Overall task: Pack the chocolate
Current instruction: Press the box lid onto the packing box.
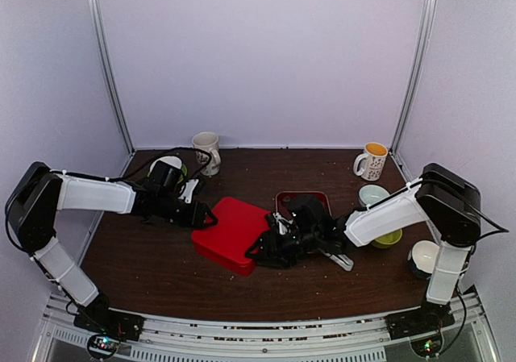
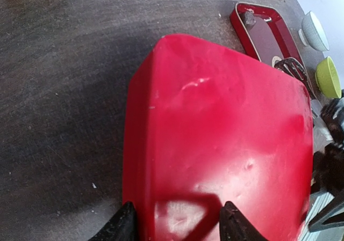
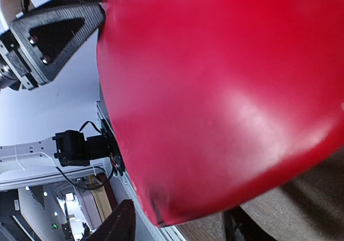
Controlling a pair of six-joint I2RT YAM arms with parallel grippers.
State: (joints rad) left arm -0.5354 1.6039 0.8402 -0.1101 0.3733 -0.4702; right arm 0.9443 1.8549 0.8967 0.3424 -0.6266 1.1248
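Note:
A closed red box (image 1: 230,235) lies mid-table and fills both wrist views (image 2: 226,133) (image 3: 215,80). My left gripper (image 1: 207,215) (image 2: 178,226) is at its far-left corner with the jaws apart. One finger is beside the side wall and the other is over the lid. My right gripper (image 1: 260,251) (image 3: 180,227) stands open at the near-right corner, which pokes between its fingers without a visible grip. One small brown piece of chocolate (image 2: 249,18) lies in the shallow red tray (image 1: 302,199) (image 2: 269,34) behind the box. Any other chocolate is hidden.
Metal tongs (image 2: 293,68) lie by the tray. A white mug (image 1: 207,148) and a mug with orange inside (image 1: 372,160) stand at the back. A pale bowl (image 1: 373,194), a green bowl (image 1: 390,239) and a white cup (image 1: 424,257) sit right. Another white cup (image 1: 167,168) is behind the left arm.

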